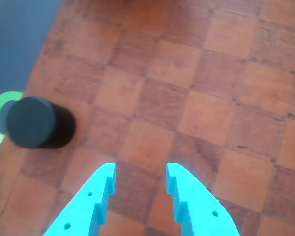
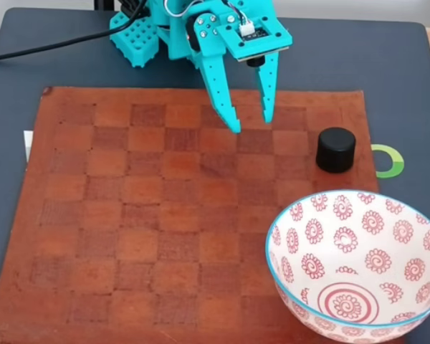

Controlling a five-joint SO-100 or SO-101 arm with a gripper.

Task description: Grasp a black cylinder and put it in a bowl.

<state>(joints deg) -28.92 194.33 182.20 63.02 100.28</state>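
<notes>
The teal end effector (image 2: 251, 122) is seen in the fixed view with fingers spread apart and nothing between them, raised over the far middle part of the brown checkered mat (image 2: 129, 229). In the wrist view the end effector (image 1: 140, 174) is likewise spread, above bare squares. The black cylinder (image 2: 335, 150) is stood upright near the mat's right edge, well apart from the end effector; in the wrist view the black cylinder (image 1: 35, 122) is at the left. A green ring mark (image 2: 391, 160) lies just beside it on the dark bench (image 2: 401, 86). The bowl (image 2: 301, 287) is at the near right corner of the bench, near the cylinder but not touching it.
</notes>
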